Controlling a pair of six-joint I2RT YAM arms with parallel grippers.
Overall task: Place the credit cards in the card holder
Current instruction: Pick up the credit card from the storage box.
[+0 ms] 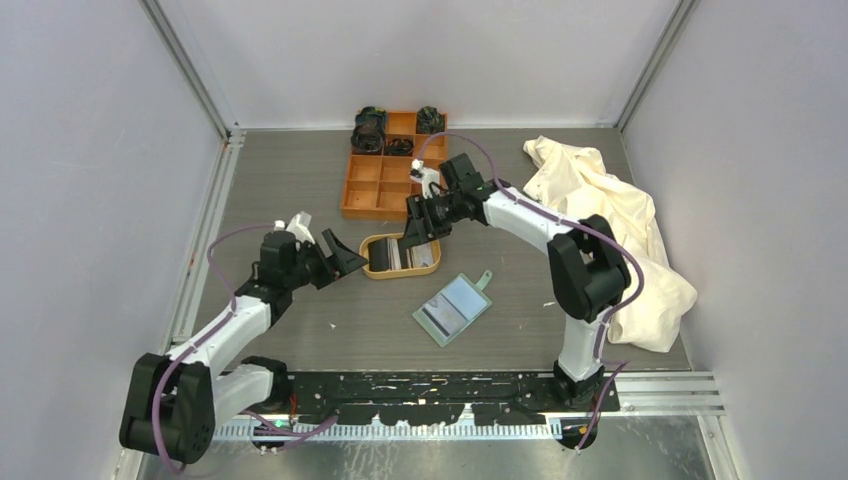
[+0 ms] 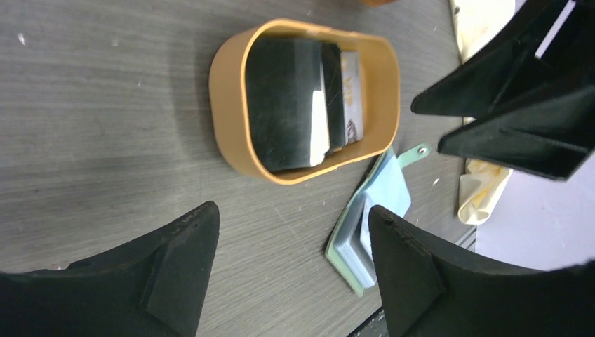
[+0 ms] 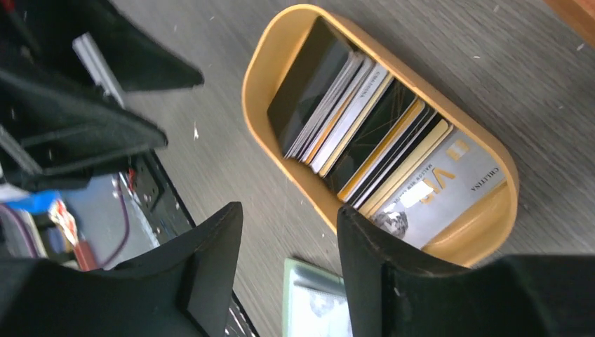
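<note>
Credit cards [image 3: 365, 133]: I see them stacked on edge, leaning, inside the oval tan tray [image 2: 228, 105]; dark, white, gold and silver faces show. Another is in the wallet's pockets as far as I can tell.
Card holder [image 1: 452, 309]: the sage-green wallet lies open and flat on the table, just on the near side of the tray and apart from it, strap tab pointing away from me.
Right gripper [image 3: 289, 209]: I have it hanging above the tray's right end, jaws parted wide, nothing held.
Left gripper [image 2: 291, 210]: it sits low, just left of the tray, jaws spread wide and empty.
Orange compartment box [image 1: 385, 180]: beyond the tray, dark items in its far cells.
Cream cloth [image 1: 600, 220]: crumpled along the right side.
Table [image 1: 290, 180]: grey, wood-grained, flecked with pale specks.
Room: plain pale walls [image 1: 90, 150] on three sides, metal frame posts [image 1: 190, 70] in the far corners.
</note>
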